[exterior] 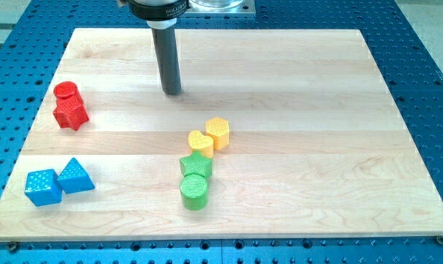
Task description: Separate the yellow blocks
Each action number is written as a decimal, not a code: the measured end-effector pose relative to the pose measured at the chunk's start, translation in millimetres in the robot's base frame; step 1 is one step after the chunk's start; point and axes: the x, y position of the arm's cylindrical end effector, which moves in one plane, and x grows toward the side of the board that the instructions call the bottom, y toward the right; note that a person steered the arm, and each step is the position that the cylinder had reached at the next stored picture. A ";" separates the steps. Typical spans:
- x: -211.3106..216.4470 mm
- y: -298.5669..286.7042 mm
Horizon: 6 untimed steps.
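The arm comes in from the view's top, only its lowest part showing: a black round collar with a metal flange just to its right, cut off by the frame edge. From the collar a straight dark grey rod (168,62) hangs down, upright with perhaps a faint lean. My tip (173,92) is the rod's flat lower end, set down at the surface, and a soft shadow pools right around it. The rod is plain and smooth along its whole length, the same width from collar to tip.

wooden board (295,88), red (70,105), blue (58,182), yellow (210,136), green blocks (195,180)
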 end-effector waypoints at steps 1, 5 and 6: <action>2.4 26.8; 125.7 52.8; 123.6 -7.1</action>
